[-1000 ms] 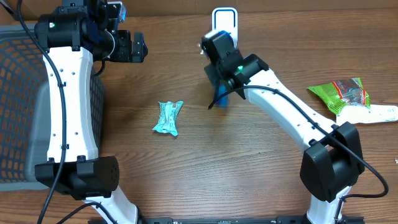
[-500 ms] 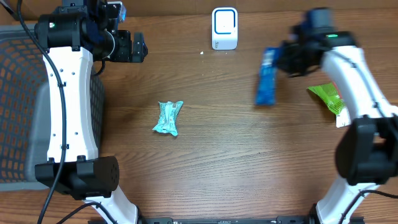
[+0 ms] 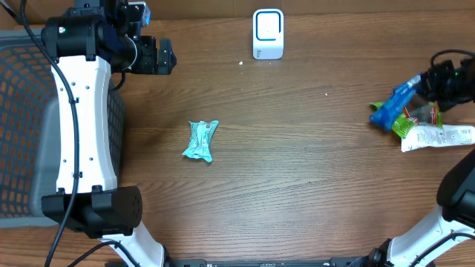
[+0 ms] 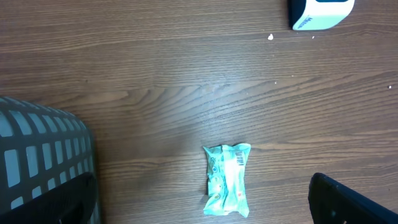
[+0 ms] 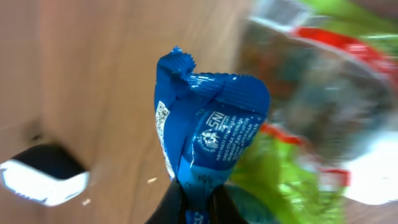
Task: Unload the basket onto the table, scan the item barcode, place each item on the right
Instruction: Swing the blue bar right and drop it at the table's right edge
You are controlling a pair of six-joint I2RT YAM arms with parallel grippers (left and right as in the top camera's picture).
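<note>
On the right edge of the tabletop (image 3: 297,185), the right claw (image 3: 419,83) is clamped shut on one end of a blue snack packet (image 5: 211,130). The packet's crimped free end points away, over a green packet (image 5: 273,174) and a white one (image 3: 438,137) lying together there. Whether the blue packet touches them cannot be told. This spot is well apart from the scanner, so the step in hand looks like setting the blue packet down on that side pile rather than showing it for a read. Further in, mid-tabletop, a teal packet (image 3: 200,141) lies flat and alone with what may be a printed code strip facing up; it is probably the next item to scan. Beyond it on the left, the left claw (image 3: 165,58) hangs with its jaws wide and holding nothing, just beside the grey basket (image 3: 15,111). At the far edge stands the white scanner (image 3: 268,33). The next move calls for the right claw to lower, part its jaws and let the blue packet drop clear. One arm must then pinch the teal packet by an end and turn its code toward the scanner's face.
</note>
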